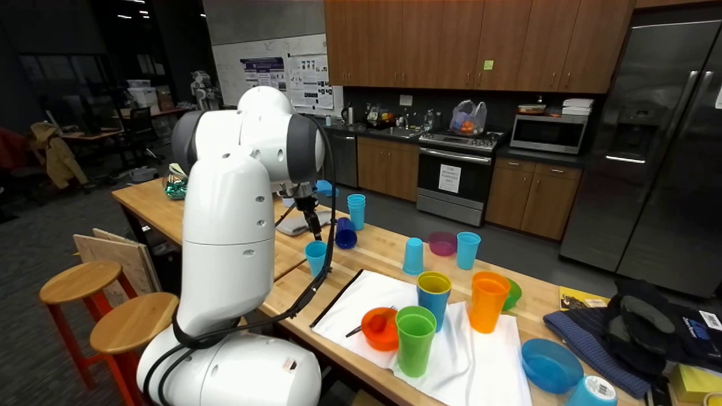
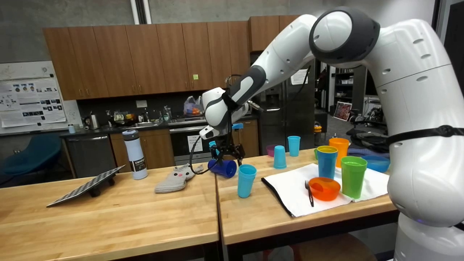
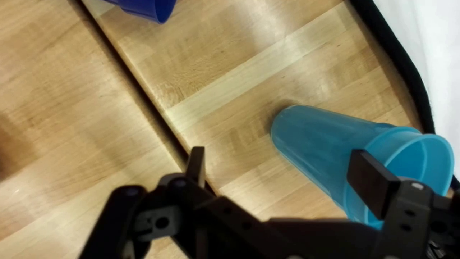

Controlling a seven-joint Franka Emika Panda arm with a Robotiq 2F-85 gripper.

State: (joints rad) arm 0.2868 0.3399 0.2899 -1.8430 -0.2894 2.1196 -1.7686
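Gripper [image 3: 277,158] spread, near upright light-blue cup [image 3: 320,147]. In both exterior views, not wrist view: 1 green cup [image 1: 416,344], 1 orange cup [image 1: 488,303], 1 fork [image 2: 309,194].

Wrist view: one finger [image 3: 373,183] of the gripper [image 3: 276,162] hides pt. of the rim of the lt. blue cup [image 3: 316,147]; we can't tell whether they touch. Top edge cuts off the dk. blue cup [image 3: 143,10] & R edge crops the white cloth [image 3: 442,61]. In an exterior view we lose the lower pt. of a labelled cup [image 1: 584,395] below the btm. edge, the fork [image 1: 354,331] is pt.-hidden behind the orange bowl [image 1: 387,343], & print on the posters [image 1: 310,84] is too small for us to read.
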